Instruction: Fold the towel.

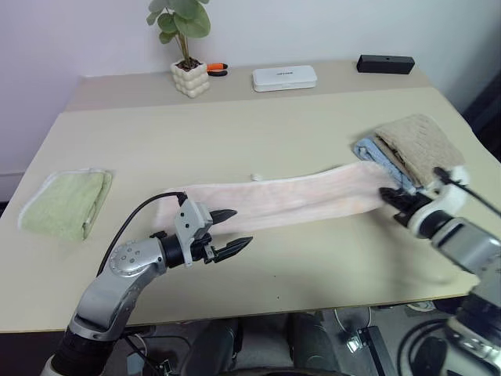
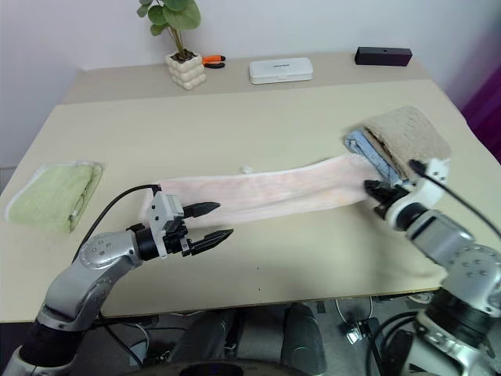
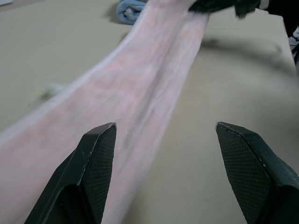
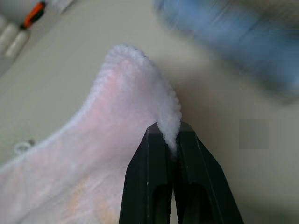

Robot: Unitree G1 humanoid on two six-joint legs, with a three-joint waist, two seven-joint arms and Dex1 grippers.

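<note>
The pale pink towel [image 1: 290, 200] lies stretched in a long band across the middle of the table, its small loop [image 1: 255, 177] at the far edge. My right gripper [image 1: 394, 200] is shut on the towel's right end, lifting that corner [image 4: 154, 88] a little off the table. My left gripper [image 1: 232, 232] stands open at the towel's left end, just in front of its near edge; the two black fingers [image 3: 96, 154] are wide apart with nothing between them.
A stack of a beige towel [image 1: 415, 145] over a blue towel [image 1: 376, 153] lies right behind my right gripper. A folded light green towel [image 1: 66, 202] sits at the table's left edge. A potted plant [image 1: 188, 66], a white box [image 1: 284, 77] and a black bar [image 1: 385, 63] stand along the back.
</note>
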